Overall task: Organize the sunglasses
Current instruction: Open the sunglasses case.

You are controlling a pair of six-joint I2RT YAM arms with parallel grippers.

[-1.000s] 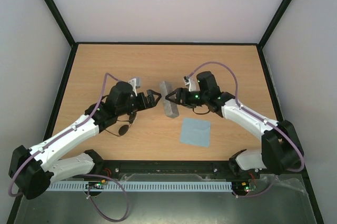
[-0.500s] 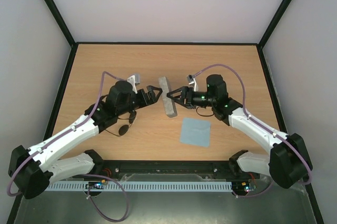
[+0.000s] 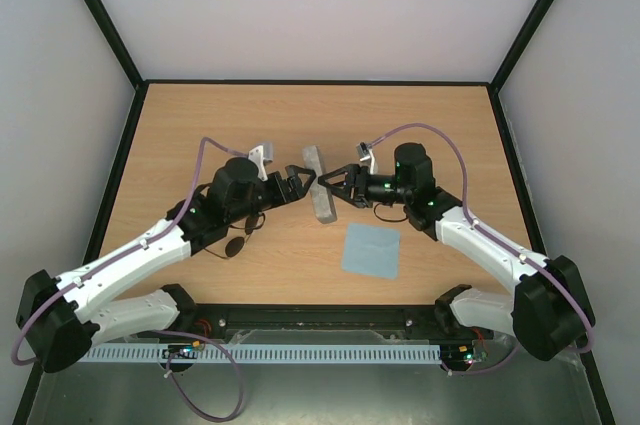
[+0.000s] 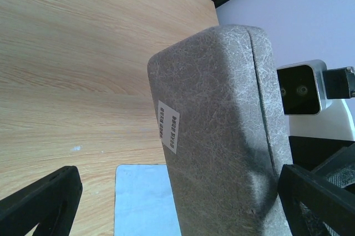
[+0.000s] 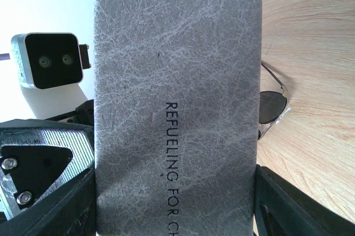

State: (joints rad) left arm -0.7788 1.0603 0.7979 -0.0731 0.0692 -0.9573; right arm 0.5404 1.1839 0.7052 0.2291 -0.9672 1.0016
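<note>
The grey case (image 3: 319,183) is held up above mid-table between both grippers. My right gripper (image 3: 328,190) is shut on it across its width. In the right wrist view the case's printed face (image 5: 177,108) fills the space between the fingers (image 5: 299,205). My left gripper (image 3: 303,177) is open on the case's other side. In the left wrist view one finger (image 4: 321,202) is at the case's edge (image 4: 222,136) and the other (image 4: 39,205) is well off it. The sunglasses (image 3: 237,242) lie on the table under my left arm, and show past the case in the right wrist view (image 5: 272,108).
A light blue cloth (image 3: 371,250) lies flat near the front, right of centre; it also shows in the left wrist view (image 4: 141,202). Black frame rails edge the wooden table (image 3: 200,125). Each wrist camera faces the other across the case.
My left gripper has moved right, closer to the case. My right arm's wrist and elbow have swung to the right while its fingers stayed at the case, which has barely shifted.
</note>
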